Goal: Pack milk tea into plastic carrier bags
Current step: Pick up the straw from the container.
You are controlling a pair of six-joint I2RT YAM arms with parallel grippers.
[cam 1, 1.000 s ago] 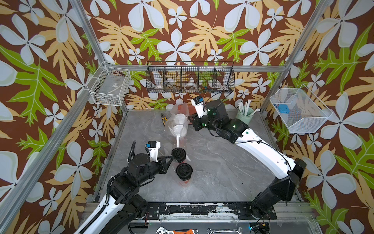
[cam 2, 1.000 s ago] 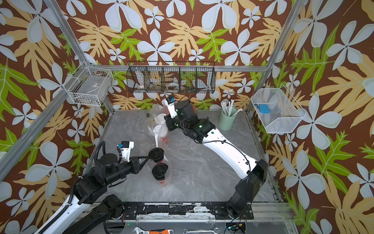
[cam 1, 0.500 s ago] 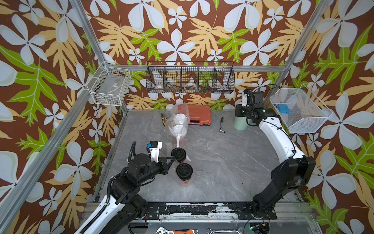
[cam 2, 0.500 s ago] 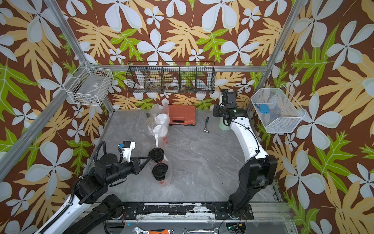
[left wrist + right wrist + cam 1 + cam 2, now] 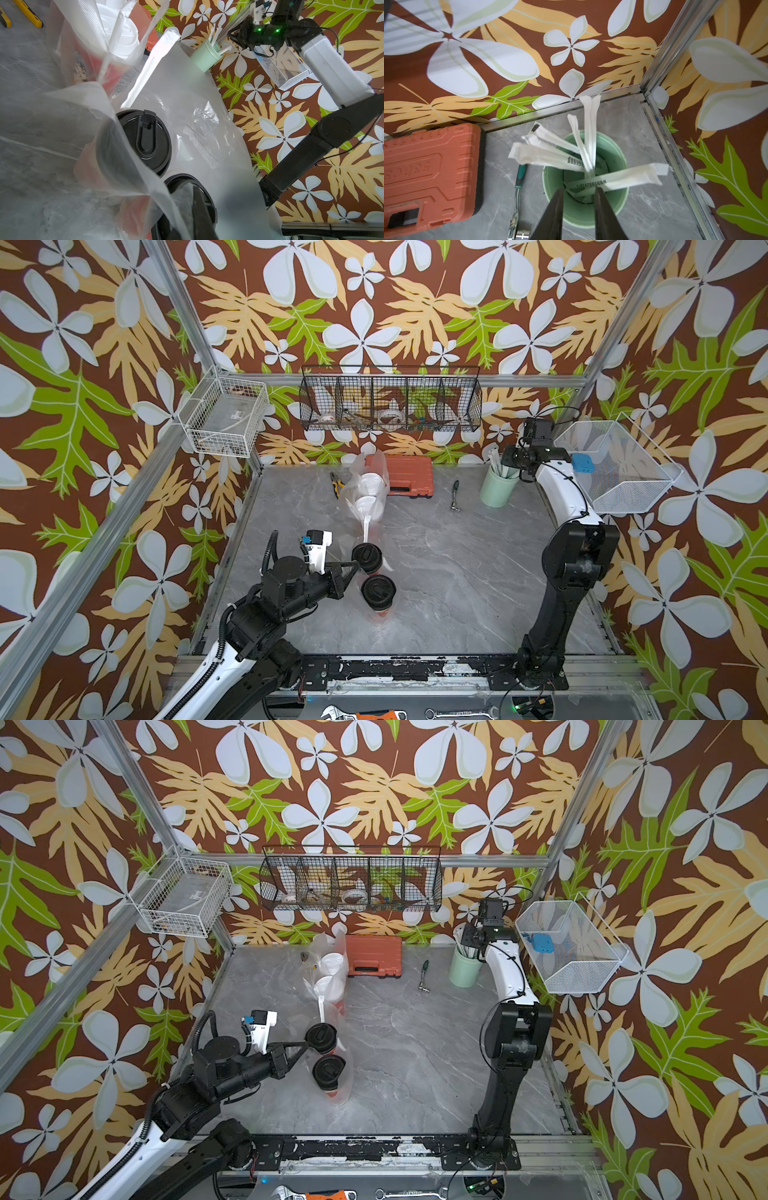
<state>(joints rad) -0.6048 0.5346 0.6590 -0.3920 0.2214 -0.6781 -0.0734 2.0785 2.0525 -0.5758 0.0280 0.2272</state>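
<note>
Grey marble tabletop point(image 5: 457, 572), flowered walls all round. Big change from a second ago: my right arm was stretched high over the table at the orange tool case point(image 5: 409, 475); now it has swung off to the case's right and stands tall, elbow high, forearm reaching to the back corner. My right gripper point(image 5: 579, 191) points down over the mint-green cup point(image 5: 496, 491), fingers a little apart, nothing between them, white straws point(image 5: 550, 153) fanned just below.

My left arm hasn't budged: it lies low, well in front of the case, left gripper point(image 5: 353, 566) pressed together at the rim of the near plastic carrier bag point(image 5: 345, 1073). Film drapes over a finger; whether I'm pinching it, I cannot tell. Two black-lidded milk tea cups point(image 5: 367, 556) stand upright in that bag. Two white-lidded milk tea cups point(image 5: 370, 483) stand in the far plastic carrier bag point(image 5: 380, 464), touching the case's left edge.
</note>
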